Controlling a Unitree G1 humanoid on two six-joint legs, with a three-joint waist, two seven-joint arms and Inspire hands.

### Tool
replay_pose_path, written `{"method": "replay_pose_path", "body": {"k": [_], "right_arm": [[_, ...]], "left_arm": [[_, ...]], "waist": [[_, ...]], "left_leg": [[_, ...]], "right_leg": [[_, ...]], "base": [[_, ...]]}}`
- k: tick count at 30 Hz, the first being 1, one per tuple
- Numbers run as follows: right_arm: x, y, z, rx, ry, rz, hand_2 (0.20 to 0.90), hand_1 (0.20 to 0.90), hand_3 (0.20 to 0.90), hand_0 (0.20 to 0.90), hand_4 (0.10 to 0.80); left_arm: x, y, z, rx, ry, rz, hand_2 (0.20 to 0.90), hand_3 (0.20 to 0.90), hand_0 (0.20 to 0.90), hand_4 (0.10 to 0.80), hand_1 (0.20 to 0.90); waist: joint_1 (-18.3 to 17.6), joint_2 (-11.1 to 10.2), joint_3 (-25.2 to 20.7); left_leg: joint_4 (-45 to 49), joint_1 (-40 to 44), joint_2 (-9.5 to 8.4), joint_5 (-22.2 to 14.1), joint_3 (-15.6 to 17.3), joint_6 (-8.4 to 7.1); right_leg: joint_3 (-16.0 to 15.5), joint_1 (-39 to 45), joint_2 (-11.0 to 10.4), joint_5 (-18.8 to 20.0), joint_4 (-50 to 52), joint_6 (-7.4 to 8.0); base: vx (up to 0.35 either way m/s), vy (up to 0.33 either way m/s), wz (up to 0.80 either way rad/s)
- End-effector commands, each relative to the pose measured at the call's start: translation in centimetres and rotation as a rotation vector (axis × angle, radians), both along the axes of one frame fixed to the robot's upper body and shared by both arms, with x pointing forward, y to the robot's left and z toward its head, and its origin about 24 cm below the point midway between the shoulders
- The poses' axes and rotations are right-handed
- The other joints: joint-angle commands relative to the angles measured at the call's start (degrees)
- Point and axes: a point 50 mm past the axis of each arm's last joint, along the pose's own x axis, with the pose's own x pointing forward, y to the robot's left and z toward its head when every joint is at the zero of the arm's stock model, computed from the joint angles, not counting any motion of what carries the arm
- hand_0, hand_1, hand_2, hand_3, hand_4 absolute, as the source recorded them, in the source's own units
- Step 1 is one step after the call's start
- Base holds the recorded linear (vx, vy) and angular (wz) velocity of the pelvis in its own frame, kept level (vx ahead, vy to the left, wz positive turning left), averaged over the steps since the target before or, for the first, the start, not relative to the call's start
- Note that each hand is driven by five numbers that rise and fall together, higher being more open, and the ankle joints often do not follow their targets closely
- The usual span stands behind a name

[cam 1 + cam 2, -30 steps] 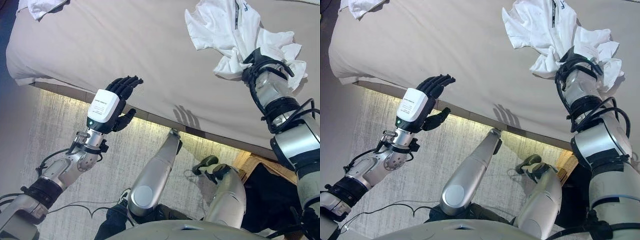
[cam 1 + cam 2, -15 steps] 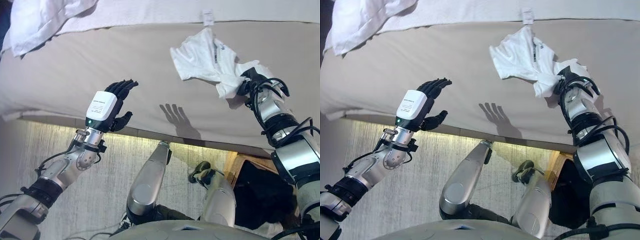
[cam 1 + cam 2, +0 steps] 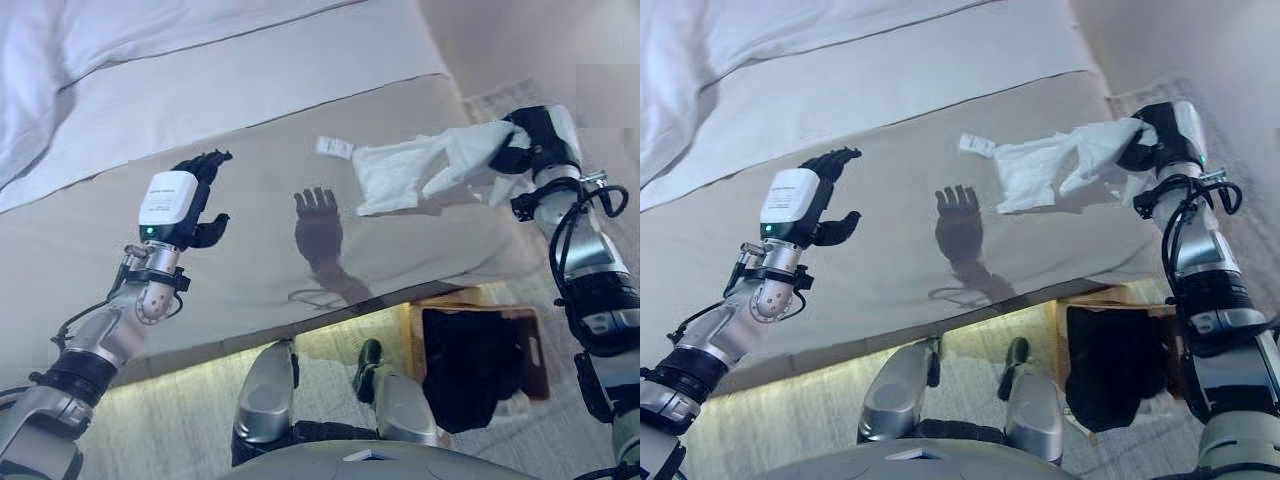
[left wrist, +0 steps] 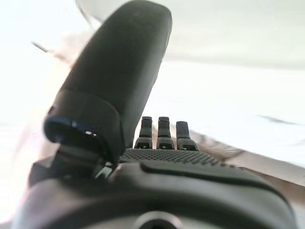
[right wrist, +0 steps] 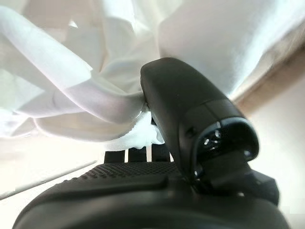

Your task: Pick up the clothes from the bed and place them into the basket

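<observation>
The bed fills most of the head view, its tan cover running from nine o'clock to three, with a white duvet bunched at eleven o'clock. At five o'clock, on the floor just past the bed's near edge, stands the wooden-rimmed basket, already holding dark clothing.

The white T-shirt is at two o'clock, stretched out from the right hand. One end is bunched in that hand, the other trails on the bed cover with its label end toward twelve o'clock. The right wrist view shows the thumb clamped over a twisted fold of the white cloth, so the grasp looks firm.

The left hand is at nine o'clock, raised above the cover, fingers straight and empty.

The step in hand appears to be carrying the shirt to the basket. To do it well, the right hand should probably lift enough that the trailing end clears the mattress edge, then swing toward five o'clock and release only once the bulk hangs over the basket's opening, lest a sleeve drape over the rim.
</observation>
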Motion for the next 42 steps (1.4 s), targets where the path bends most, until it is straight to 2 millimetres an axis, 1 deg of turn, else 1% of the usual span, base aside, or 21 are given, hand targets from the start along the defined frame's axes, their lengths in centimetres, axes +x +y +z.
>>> {"method": "replay_pose_path", "body": {"k": [1, 3, 6, 8, 9, 14, 15, 18, 20, 22, 24, 26, 28, 31, 32, 35, 42], "right_arm": [[-3.1, -2.7, 1.9, -0.099, -0.117, -0.023, 0.3, 0.3, 0.2, 0.3, 0.1], [-3.8, -3.4, 2.0, -0.078, -0.134, -0.052, 0.3, 0.3, 0.2, 0.3, 0.1], [-4.5, -4.0, 2.2, -0.095, -0.14, -0.079, 0.3, 0.3, 0.2, 0.3, 0.1], [-5.4, -5.2, 2.7, -0.116, -0.146, -0.126, 0.3, 0.3, 0.2, 0.3, 0.1], [-5.4, -5.2, 2.7, -0.116, -0.145, -0.127, 0.3, 0.3, 0.2, 0.3, 0.1], [-6.9, -6.5, 3.2, -0.099, -0.151, -0.152, 0.3, 0.3, 0.2, 0.3, 0.1], [-7.7, -7.1, 3.1, -0.1, -0.145, -0.178, 0.3, 0.3, 0.2, 0.3, 0.1], [-8.7, -8.0, 2.7, -0.082, -0.128, -0.201, 0.3, 0.3, 0.2, 0.3, 0.1], [-9.6, -8.8, 2.0, -0.062, -0.102, -0.22, 0.3, 0.3, 0.2, 0.3, 0.1], [-9.8, -9.1, 1.8, -0.058, -0.081, -0.22, 0.3, 0.3, 0.2, 0.3, 0.1], [-10.0, -9.4, 1.0, -0.053, -0.032, -0.22, 0.3, 0.3, 0.2, 0.3, 0.1], [-10.4, -9.7, -0.4, -0.043, 0.041, -0.221, 0.3, 0.3, 0.2, 0.3, 0.1], [-10.8, -10.0, -1.7, -0.036, 0.09, -0.23, 0.3, 0.3, 0.2, 0.3, 0.1], [-11.1, -10.2, -3.4, -0.02, 0.148, -0.242, 0.3, 0.3, 0.2, 0.3, 0.1], [-11.3, -10.4, -4.2, -0.004, 0.178, -0.247, 0.3, 0.3, 0.2, 0.3, 0.1], [-11.5, -10.5, -5.7, 0.009, 0.243, -0.249, 0.3, 0.3, 0.2, 0.3, 0.1], [-11.9, -11.0, -8.4, 0.025, 0.375, -0.275, 0.3, 0.3, 0.2, 0.3, 0.1]], "left_arm": [[-0.7, 0.5, -1.6, -0.062, 0.005, 0.03, 0.9, 0.9, 0.9, 0.8, 0.9], [-0.7, 0.4, -1.9, -0.06, 0.007, 0.013, 0.9, 0.9, 0.9, 0.8, 0.9], [-0.7, 0.2, -2.1, -0.062, 0.004, 0.002, 0.9, 0.9, 0.9, 0.8, 0.9], [-0.7, 0.2, -2.2, -0.08, 0.0, -0.002, 0.9, 0.9, 0.9, 0.8, 0.9], [-0.7, 0.2, -2.2, -0.08, 0.001, -0.003, 0.9, 0.9, 0.9, 0.8, 0.9], [-0.7, 0.3, -2.6, -0.087, 0.005, 0.006, 0.9, 0.9, 0.9, 0.8, 0.9], [-0.8, 0.3, -2.8, -0.089, 0.017, 0.0, 0.9, 0.9, 0.9, 0.8, 0.9], [-0.7, 0.1, -2.8, -0.092, 0.024, -0.01, 0.9, 0.9, 0.9, 0.8, 0.9], [-0.6, 0.1, -2.7, -0.089, 0.025, -0.025, 0.9, 0.9, 0.9, 0.8, 0.9], [-0.6, 0.1, -2.5, -0.095, 0.023, -0.029, 0.9, 0.9, 0.9, 0.8, 0.9], [-0.6, 0.1, -2.3, -0.12, 0.017, -0.042, 0.9, 0.9, 0.9, 0.8, 0.9], [-0.8, -0.5, -1.4, -0.236, 0.031, -0.145, 0.9, 0.9, 0.9, 0.8, 0.9], [-1.1, -0.8, -1.0, -0.282, 0.024, -0.179, 0.9, 0.9, 0.9, 0.8, 0.9], [-1.2, -1.0, -0.4, -0.297, 0.027, -0.222, 0.9, 0.9, 0.9, 0.8, 0.9], [-1.1, -1.0, -0.1, -0.282, 0.04, -0.235, 0.9, 0.9, 0.9, 0.8, 0.9], [-1.1, -0.7, 0.4, -0.262, 0.053, -0.246, 0.9, 0.9, 0.9, 0.8, 0.9], [-1.2, -0.5, 1.0, -0.248, 0.087, -0.266, 0.9, 0.9, 0.9, 0.8, 0.9]], "waist": [[-4.1, 0.7, -17.8], [-5.0, 0.6, -18.9], [-5.7, 0.5, -19.8], [-7.1, 0.4, -20.9], [-7.0, 0.5, -20.9], [-9.7, 0.1, -22.3], [-11.1, 0.1, -22.6], [-12.1, 0.1, -22.9], [-13.3, 0.3, -23.1], [-13.7, 0.3, -23.2], [-14.2, 0.4, -23.4], [-14.8, 0.8, -23.6], [-15.0, 1.2, -23.6], [-15.2, 1.7, -23.6], [-15.3, 2.0, -23.6], [-15.3, 2.6, -23.4], [-14.8, 4.0, -23.4]], "left_leg": [[-1.9, 2.5, 0.3, -6.0, 2.8, 0.45], [-3.9, 3.4, 0.55, -5.7, 3.4, 0.13], [-6.1, 4.4, 0.7, -5.1, 3.9, -0.14], [-8.0, 5.3, 1.02, -4.8, 4.6, -0.26], [-8.0, 5.3, 1.03, -4.8, 4.7, -0.27], [-8.8, 6.1, 1.63, -5.1, 7.4, -0.22], [-8.4, 6.3, 1.87, -5.3, 8.2, -0.08], [-8.2, 6.3, 2.22, -5.5, 8.9, -0.07], [-7.9, 6.4, 2.57, -5.7, 9.6, -0.25], [-7.7, 6.5, 2.76, -5.8, 10.1, -0.39], [-7.3, 6.4, 3.0, -5.9, 10.6, -0.6], [-6.9, 6.4, 3.25, -6.0, 11.2, -0.81], [-6.7, 6.5, 3.42, -6.1, 11.5, -0.96], [-6.5, 6.6, 3.57, -6.2, 11.8, -1.09], [-6.4, 6.6, 3.68, -6.2, 12.0, -1.2], [-6.4, 6.7, 3.69, -6.2, 12.2, -1.34], [-6.5, 6.8, 3.69, -6.1, 12.3, -1.89]], "right_leg": [[1.9, -2.1, 3.0, 0.0, -0.5, 1.43], [2.6, -1.7, 3.2, 0.8, -2.3, 2.02], [3.4, -1.2, 3.5, 1.9, -4.3, 2.54], [4.9, -1.2, 4.2, 2.5, -5.7, 2.87], [5.0, -1.2, 4.2, 2.5, -5.7, 2.87], [6.6, -2.2, 4.8, 3.1, -6.5, 3.15], [7.6, -2.6, 5.4, 2.8, -6.0, 3.03], [8.4, -3.2, 5.8, 2.6, -5.5, 2.98], [9.3, -3.5, 6.2, 2.7, -5.7, 2.96], [9.5, -3.6, 6.3, 2.8, -5.9, 2.97], [9.8, -3.7, 6.3, 3.0, -6.1, 2.95], [10.3, -3.9, 6.4, 3.1, -6.3, 2.84], [10.5, -4.0, 6.5, 3.1, -6.2, 2.77], [10.5, -4.2, 6.6, 3.0, -5.9, 2.71], [10.4, -4.2, 6.5, 3.0, -5.8, 2.72], [10.2, -4.3, 6.3, 3.0, -5.7, 2.76], [9.2, -4.1, 5.8, 3.1, -6.1, 2.83]], "base": [[-0.001, -0.08, -0.4], [-0.022, -0.047, -0.31], [-0.03, -0.028, -0.37], [-0.064, -0.033, -0.32], [-0.061, -0.03, -0.19], [-0.043, -0.012, -0.28], [-0.013, -0.007, -0.21], [-0.019, -0.012, -0.12], [-0.04, -0.02, -0.17], [-0.029, -0.016, -0.11], [-0.023, -0.016, -0.19], [-0.026, -0.008, -0.13], [-0.023, -0.004, -0.07], [-0.021, 0.001, -0.14], [-0.021, 0.004, -0.07], [0.0, 0.0, 0.0], [0.0, 0.0, 0.0]]}}
